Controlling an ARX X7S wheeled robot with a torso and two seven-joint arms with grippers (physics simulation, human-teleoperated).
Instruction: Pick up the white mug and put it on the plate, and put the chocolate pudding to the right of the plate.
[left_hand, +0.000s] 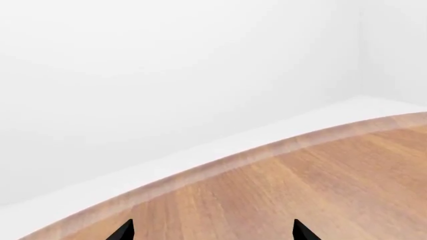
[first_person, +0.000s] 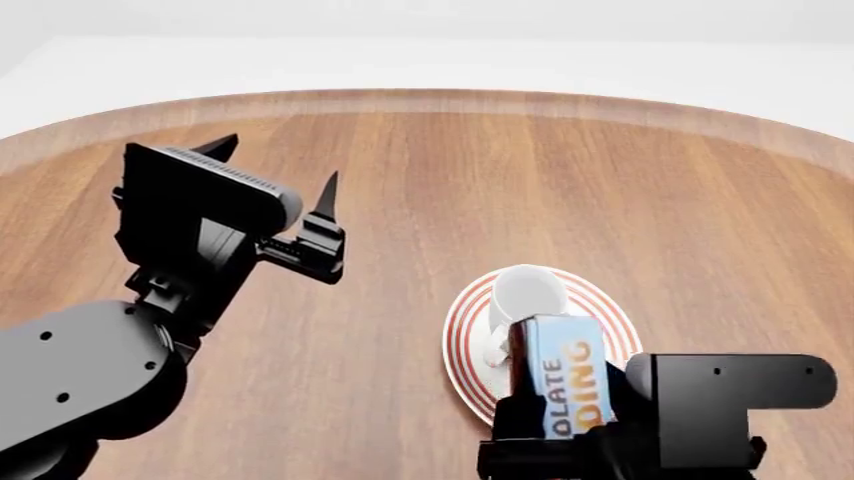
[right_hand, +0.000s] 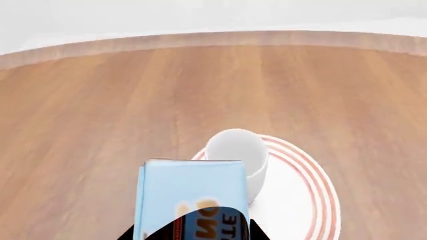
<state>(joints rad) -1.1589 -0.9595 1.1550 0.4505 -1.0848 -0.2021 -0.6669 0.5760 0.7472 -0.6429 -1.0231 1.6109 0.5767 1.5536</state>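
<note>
The white mug (first_person: 526, 292) (right_hand: 236, 146) stands upright on the red-ringed plate (first_person: 463, 330) (right_hand: 301, 200). My right gripper (first_person: 554, 430) (right_hand: 193, 234) is shut on the chocolate pudding (first_person: 561, 365) (right_hand: 190, 187), a light blue carton with orange lettering. It holds the carton upright over the near part of the plate, just in front of the mug. My left gripper (first_person: 274, 168) (left_hand: 213, 232) hovers open and empty over bare wood, well to the left of the plate.
The round wooden table (first_person: 667, 200) (left_hand: 300, 175) has a curved far edge with white floor and wall beyond it. Nothing else on the tabletop shows in these views.
</note>
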